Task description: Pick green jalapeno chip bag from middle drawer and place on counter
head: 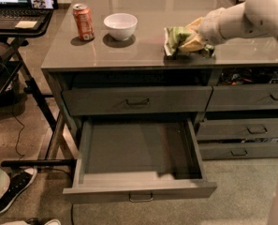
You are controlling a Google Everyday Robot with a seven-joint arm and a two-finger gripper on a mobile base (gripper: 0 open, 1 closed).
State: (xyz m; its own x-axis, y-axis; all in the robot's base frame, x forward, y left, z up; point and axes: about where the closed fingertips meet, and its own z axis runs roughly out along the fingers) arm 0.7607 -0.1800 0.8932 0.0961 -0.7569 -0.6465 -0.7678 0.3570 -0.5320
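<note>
Bag (176, 37): light green, wrinkled, white edges, print unreadable; on table (129, 55) at 2 o'clock.
Gripper (197, 40): at bag, jaws opening to release it.
Can (84, 21): red, lettering unreadable, 10 o'clock.

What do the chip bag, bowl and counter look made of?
Chip bag: crinkly foil or film, judging by wrinkles. Bowl: smooth white, likely glazed ceramic. Counter: glossy slab, reflections show; material unclear. Gripper sits at the bag on the counter.
</note>
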